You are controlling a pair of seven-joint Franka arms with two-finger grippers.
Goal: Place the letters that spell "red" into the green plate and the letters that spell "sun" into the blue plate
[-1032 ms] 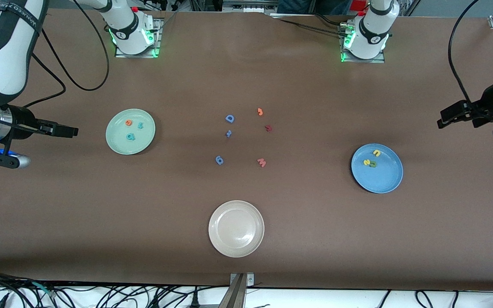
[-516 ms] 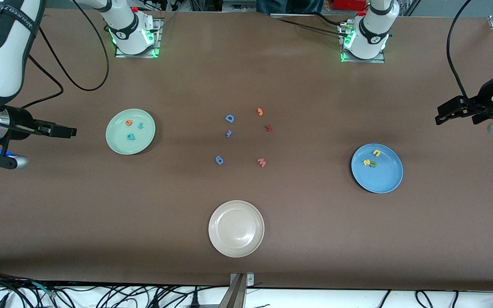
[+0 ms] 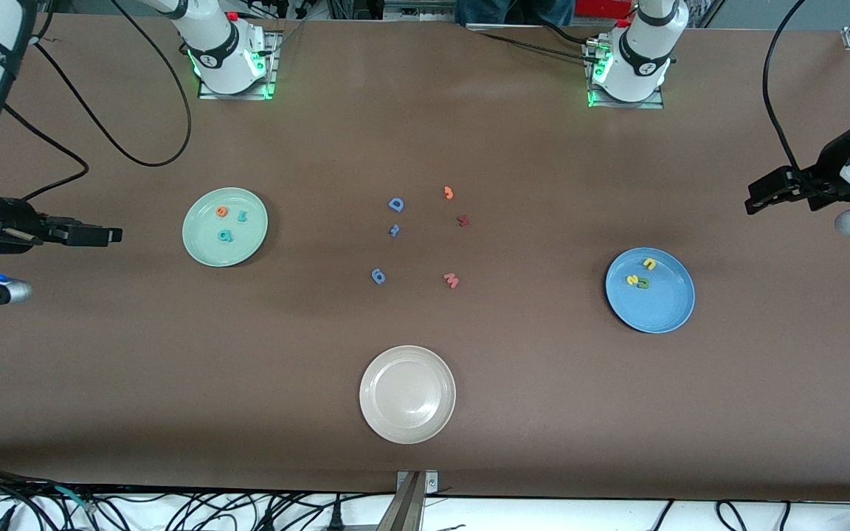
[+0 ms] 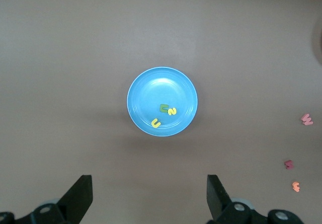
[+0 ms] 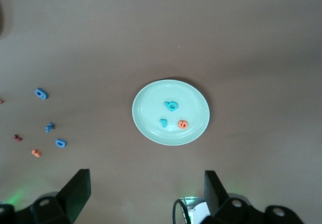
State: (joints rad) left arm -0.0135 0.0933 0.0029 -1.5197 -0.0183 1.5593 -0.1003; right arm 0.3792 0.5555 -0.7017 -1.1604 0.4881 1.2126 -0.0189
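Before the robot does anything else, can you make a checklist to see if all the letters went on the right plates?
1. Green plate holds the teal r, orange e and teal d: ok.
2. Blue plate holds the yellow s, yellow u and olive n: ok.
3. Leftover letters, like the blue D and salmon W, lie on the table between the plates: ok.
4. White plate has no letters: ok.
5. Left gripper, jaws open, holds nothing: ok.
6. Right gripper, jaws open, holds nothing: ok.
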